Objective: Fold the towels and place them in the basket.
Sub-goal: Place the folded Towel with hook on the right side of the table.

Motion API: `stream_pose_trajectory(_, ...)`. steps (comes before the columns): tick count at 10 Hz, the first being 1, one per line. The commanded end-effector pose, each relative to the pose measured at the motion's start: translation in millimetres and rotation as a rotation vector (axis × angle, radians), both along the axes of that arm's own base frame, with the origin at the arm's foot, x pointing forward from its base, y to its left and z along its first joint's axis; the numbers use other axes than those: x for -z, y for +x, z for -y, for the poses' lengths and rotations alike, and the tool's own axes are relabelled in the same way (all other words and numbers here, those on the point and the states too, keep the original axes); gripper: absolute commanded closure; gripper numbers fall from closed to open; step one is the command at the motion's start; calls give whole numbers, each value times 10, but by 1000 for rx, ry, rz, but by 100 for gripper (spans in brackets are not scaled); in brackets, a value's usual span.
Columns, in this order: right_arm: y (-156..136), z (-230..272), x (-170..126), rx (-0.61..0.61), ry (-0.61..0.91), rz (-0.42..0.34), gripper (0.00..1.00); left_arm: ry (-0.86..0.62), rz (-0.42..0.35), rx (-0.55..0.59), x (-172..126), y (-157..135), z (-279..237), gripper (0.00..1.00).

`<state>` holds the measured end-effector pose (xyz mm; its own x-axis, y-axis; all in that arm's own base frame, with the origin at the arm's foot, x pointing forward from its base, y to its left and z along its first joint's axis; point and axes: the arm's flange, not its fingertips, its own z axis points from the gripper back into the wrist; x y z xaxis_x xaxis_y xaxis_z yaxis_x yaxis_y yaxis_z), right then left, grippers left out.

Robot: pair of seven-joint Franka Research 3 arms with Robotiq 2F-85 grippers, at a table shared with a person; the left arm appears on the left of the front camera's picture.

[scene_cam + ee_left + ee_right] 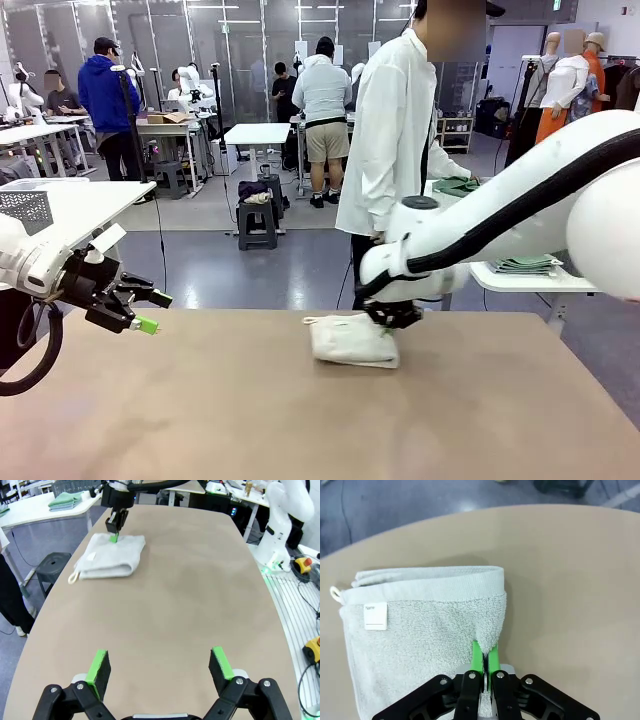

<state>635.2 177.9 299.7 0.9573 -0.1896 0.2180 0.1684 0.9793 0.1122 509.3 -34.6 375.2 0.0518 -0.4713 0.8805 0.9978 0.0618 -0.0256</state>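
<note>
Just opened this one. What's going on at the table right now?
The robot's right hand is pinched shut on one edge of the cream-white towel, which lies folded on the table toward its far side. The left hand hangs open and empty above the near left part of the table, well apart from the towel. A person in a white coat stands just behind the table.

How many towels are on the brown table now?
1: the folded cream-white towel near the far edge of the table, its edge pinched by the right gripper. More folded cloths lie on a side table beyond.
</note>
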Motion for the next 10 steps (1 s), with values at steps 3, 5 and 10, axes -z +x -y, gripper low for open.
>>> stream_pose_trajectory(3, 71, 1286, 64, -92, -30, 5, 95, 2, 6, -2, -26, -4, 3, 0)
stream_pose_trajectory(5, 114, 1944, 38, -65, -29, 12, 95, 2, 6, -2, -26, -4, 3, 0)
stream_pose_trajectory(10, 35, 2840, -24, -43, -14, 62, 95, 2, 6, -2, -26, -4, 3, 0)
